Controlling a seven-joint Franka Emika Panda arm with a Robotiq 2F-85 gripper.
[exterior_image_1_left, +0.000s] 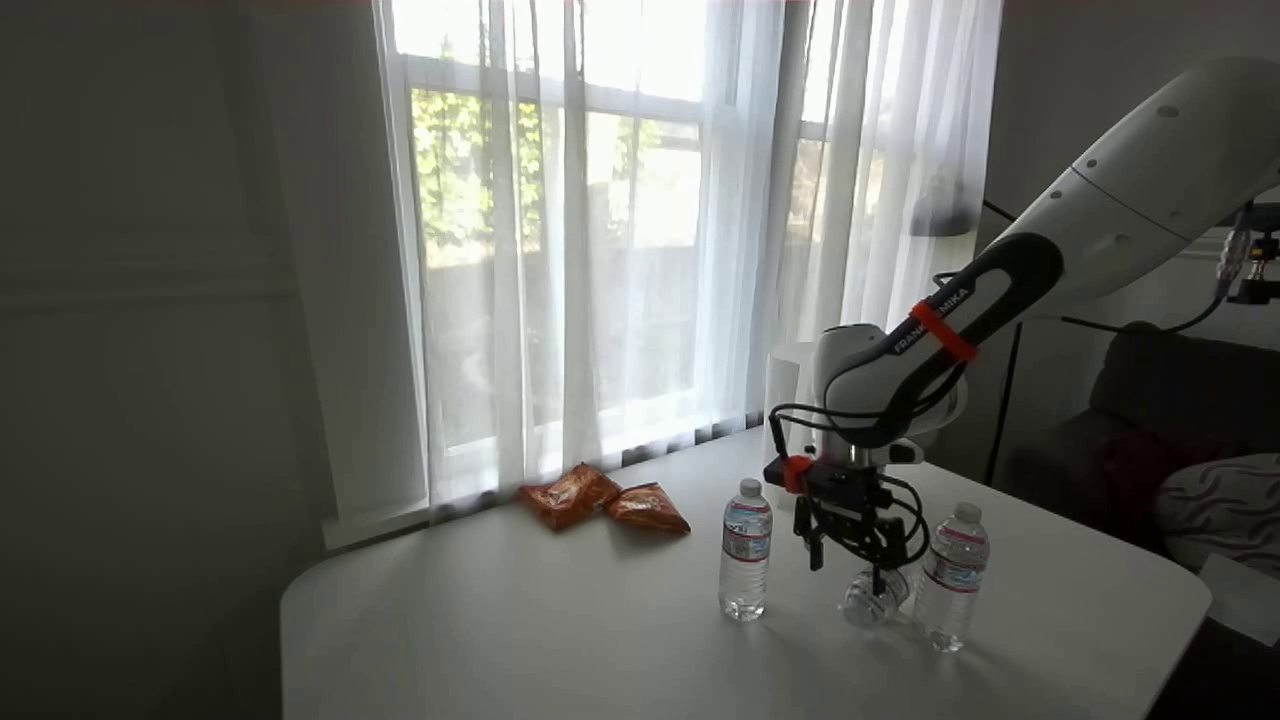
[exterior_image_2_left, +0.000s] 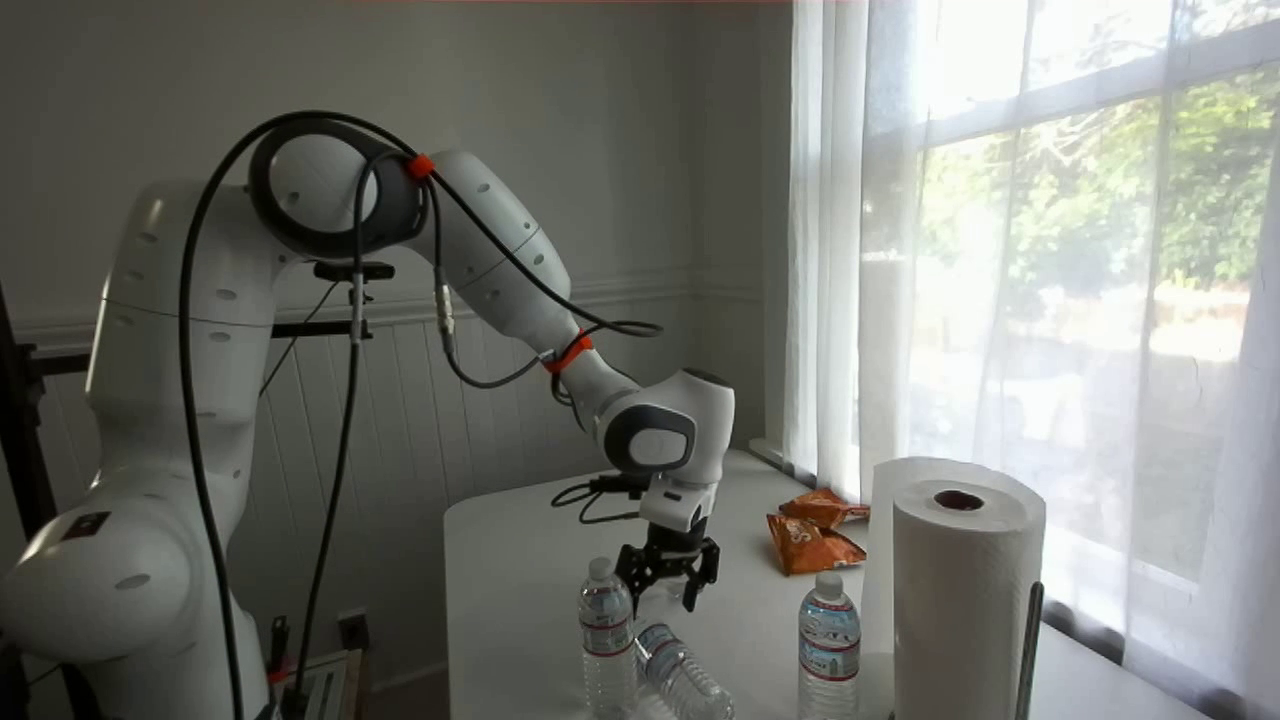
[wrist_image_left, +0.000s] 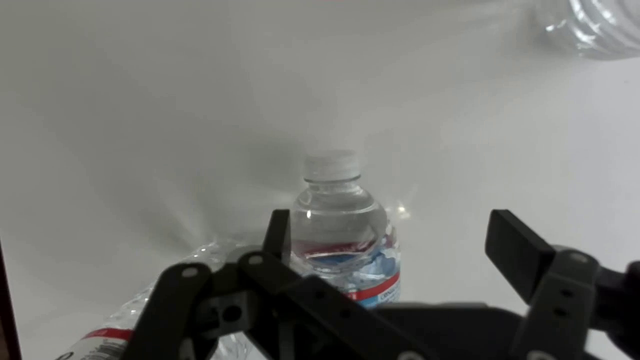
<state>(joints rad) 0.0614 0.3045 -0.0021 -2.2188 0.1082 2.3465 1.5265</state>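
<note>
As the arm (exterior_image_1_left: 1180, 180) slants down from upper right in an exterior view, its pincer (exterior_image_1_left: 847, 570) points downward, spread wide, near the bottle (exterior_image_1_left: 864, 606) lying lower right on the tabletop (exterior_image_1_left: 560, 620).

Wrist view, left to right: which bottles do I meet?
Lower-left bottle → capped bottle → upper-right bottle, only one end in frame. I left out the tool: it overlaps the first two.

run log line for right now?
black two-fingered tool: open | nearest: clear cylindrical plastic bottle, lying on side | contact: unclear | nearby: two matching bottles, upright
</note>
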